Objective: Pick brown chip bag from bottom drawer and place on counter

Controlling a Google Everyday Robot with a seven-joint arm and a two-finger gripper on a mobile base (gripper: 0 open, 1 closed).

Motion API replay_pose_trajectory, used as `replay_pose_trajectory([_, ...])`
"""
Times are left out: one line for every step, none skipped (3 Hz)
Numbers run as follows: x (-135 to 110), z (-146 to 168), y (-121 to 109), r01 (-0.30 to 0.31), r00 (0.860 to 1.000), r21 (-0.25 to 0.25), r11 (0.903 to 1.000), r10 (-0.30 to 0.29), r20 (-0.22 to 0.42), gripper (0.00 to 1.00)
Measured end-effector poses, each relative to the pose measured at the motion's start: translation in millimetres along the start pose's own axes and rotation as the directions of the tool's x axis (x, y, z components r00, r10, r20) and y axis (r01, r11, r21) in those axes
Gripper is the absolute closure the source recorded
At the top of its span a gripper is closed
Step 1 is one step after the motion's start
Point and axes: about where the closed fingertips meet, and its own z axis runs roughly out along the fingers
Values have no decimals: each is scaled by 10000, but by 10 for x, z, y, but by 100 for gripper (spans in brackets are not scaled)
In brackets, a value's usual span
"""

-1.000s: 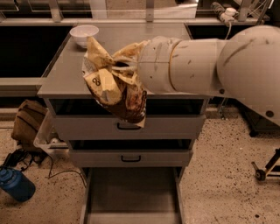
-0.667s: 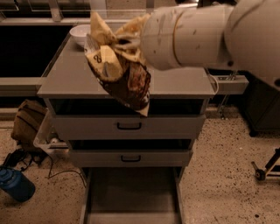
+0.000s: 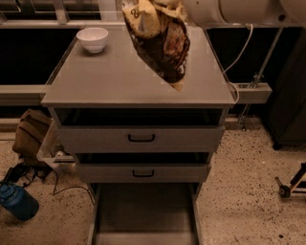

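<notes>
**Transfer stage.** The brown chip bag (image 3: pixel 160 43) is suspended above the counter (image 3: pixel 110 79). Its lower corner hangs over the front-right area and is judged not yet to rest there. The gripper (image 3: pixel 178 6) extends past the top edge, its fingers out of view at the bag's bunched upper end. It is judged to be clamped around that end, since the bag hangs free. The high carry is presumably used so that the cabinet edge is cleared before lowering. The bottom drawer (image 3: pixel 143 215) is pulled out, and nothing is seen on its floor. The white bowl (image 3: pixel 93 38), at the rear-left corner, appears empty.
</notes>
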Motion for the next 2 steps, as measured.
replay_pose_trajectory([354, 27, -112, -15, 9986, 402, 9992, 36, -525, 100])
replay_pose_trajectory([642, 98, -209, 301, 9935, 937, 9951, -195, -1121, 100])
